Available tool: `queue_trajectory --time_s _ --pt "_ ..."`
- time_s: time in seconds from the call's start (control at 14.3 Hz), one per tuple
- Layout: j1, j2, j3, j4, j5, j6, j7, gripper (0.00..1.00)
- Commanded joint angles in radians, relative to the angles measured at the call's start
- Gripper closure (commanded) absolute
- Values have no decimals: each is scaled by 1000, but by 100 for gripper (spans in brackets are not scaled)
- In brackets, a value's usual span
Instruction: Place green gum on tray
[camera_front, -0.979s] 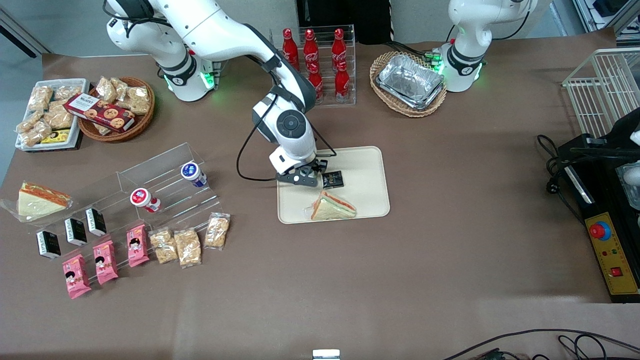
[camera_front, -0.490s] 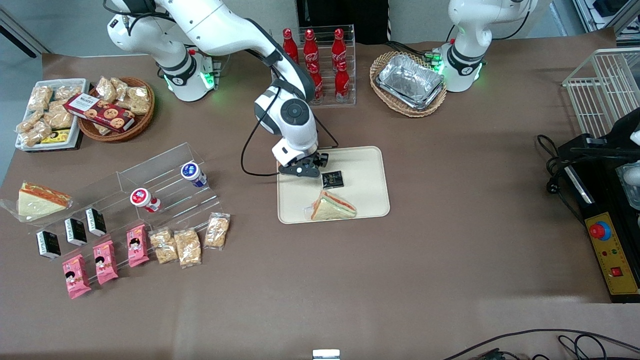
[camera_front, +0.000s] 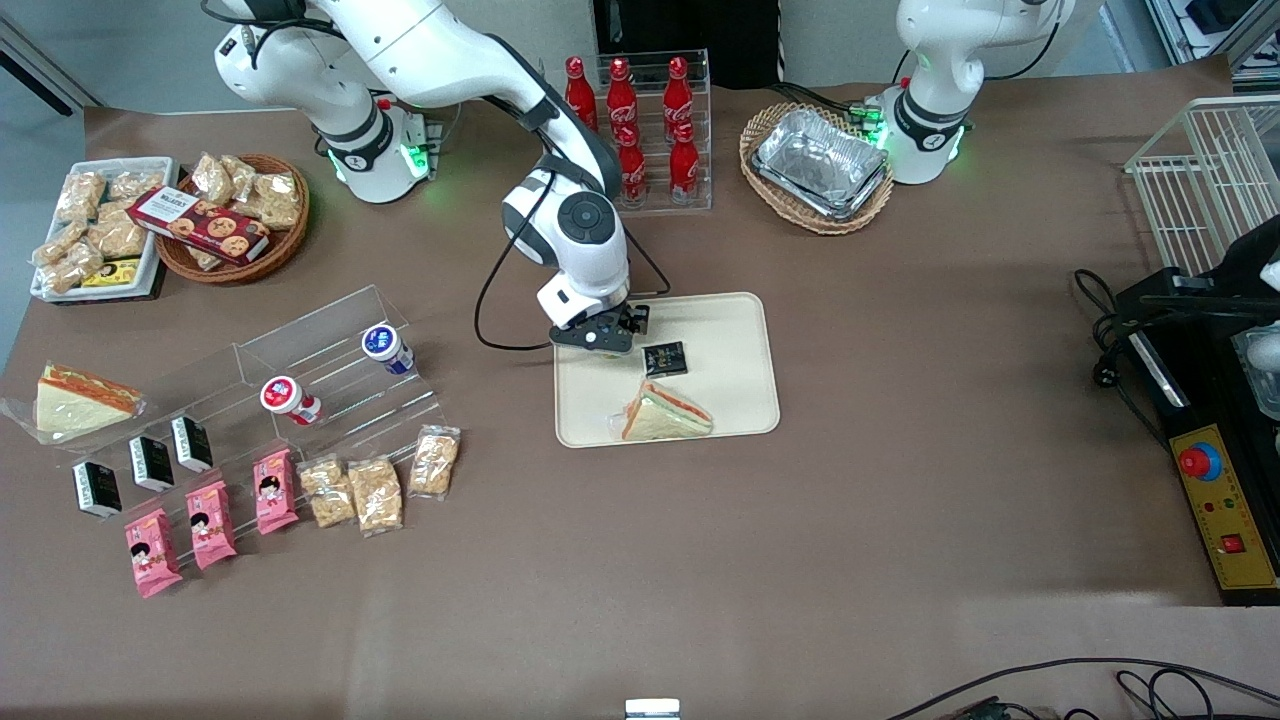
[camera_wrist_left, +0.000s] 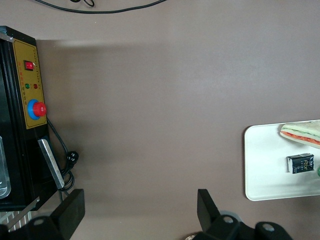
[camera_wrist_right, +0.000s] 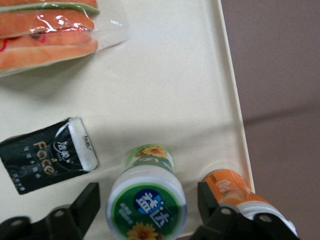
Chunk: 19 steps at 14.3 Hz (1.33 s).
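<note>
The small green gum bottle (camera_wrist_right: 146, 200), bright green body with a white-rimmed dark green lid, is on the flat cream-beige plastic tray (camera_front: 735, 330), standing upright. It's in the tray's corner at about 10 o'clock as the front camera sees it. You can't spot it in the front view because the right arm's gripper (camera_front: 598, 338) hangs right over it.

In the wrist view the two black fingers (camera_wrist_right: 82, 210) sit one on each side of the lid, spread apart with a sliver of gap on both sides, so nothing is clamped.

Stuff crowding it:
- A small orange bottle (camera_wrist_right: 235, 192) just beside the gum, right at the tray's rim and partly hidden by one finger. Can't tell if it's fully inside the rim.
- A black foil sachet with gold lettering (camera_front: 665, 358) lying flat on the tray, near the gum, roughly 4 o'clock from the gripper in the front view.
- A triangular wrapped sandwich (camera_front: 665, 412) on the tray too, at about 5 o'clock from the gripper and nearer the front camera than the sachet.

Farther out, around 12 o'clock from the tray, there's a clear rack of red cola bottles (camera_front: 650, 110). Toward the working arm's end of the table, a clear acrylic step stand holds a red-lidded bottle (camera_front: 290, 397) and a blue-lidded bottle (camera_front: 385, 347).
</note>
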Motion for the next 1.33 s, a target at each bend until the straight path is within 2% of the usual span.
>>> queue_trajectory --time_s 0.0,0.28,0.56,0.77,0.98,1.05,1.26 --pt "4 -25 -7 -31 -23 16 26 0" --pt "-6 -43 -8 -28 -23 9 26 0" --pt "-76 -142 -12 5 -26 -80 -3 0" --pt "-172 -253 -12 70 -34 -264 -193 0" --pt "-239 -322 -27 168 -46 -364 -250 0" --pt "-271 -327 -42 214 -51 -411 -315 0" --pt "-399 -339 -73 276 -39 -519 -655 0"
